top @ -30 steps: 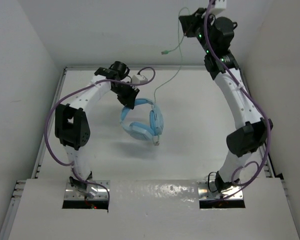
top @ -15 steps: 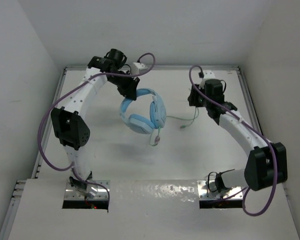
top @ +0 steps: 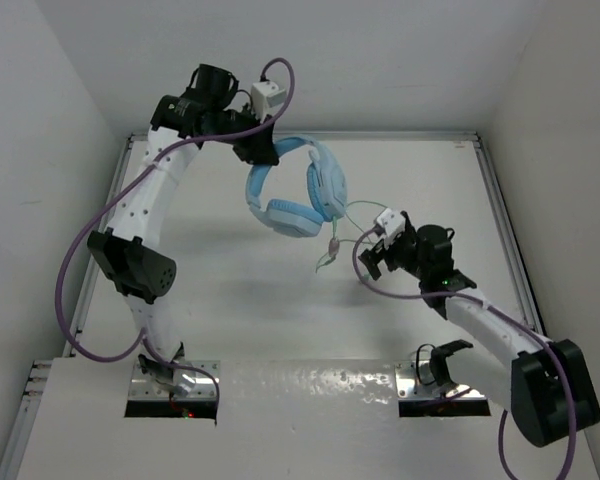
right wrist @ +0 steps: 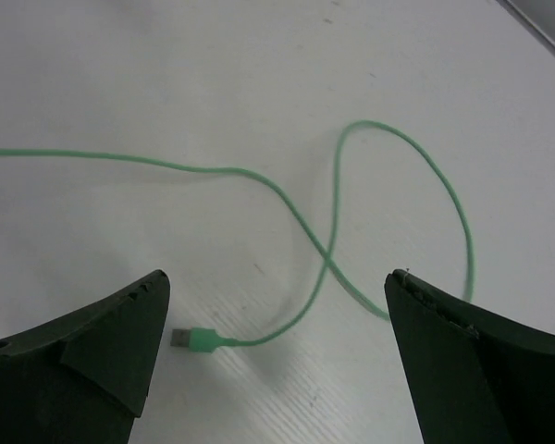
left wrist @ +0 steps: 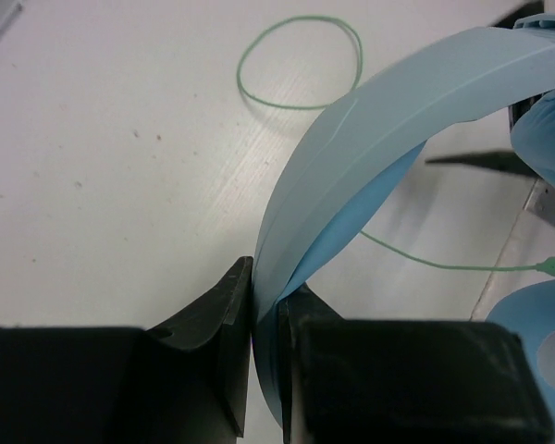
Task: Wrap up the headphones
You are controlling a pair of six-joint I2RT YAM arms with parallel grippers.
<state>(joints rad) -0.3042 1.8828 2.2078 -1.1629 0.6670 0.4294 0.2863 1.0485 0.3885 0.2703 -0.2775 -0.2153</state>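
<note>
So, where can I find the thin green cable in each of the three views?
Top external: the green cable lies mid-picture, just right of and below the headphones.
Left wrist: a loop at top centre, and a strand at middle right.
Right wrist: it crosses itself in the centre, with its plug at lower left.
Shared landmark: the white table beneath it.

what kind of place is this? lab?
Probably a lab test cell, not a lived-in room: bare white walls box in a white table, the left arm and right arm are bolted at its near edge, and the left gripper holds the headphones.
</note>
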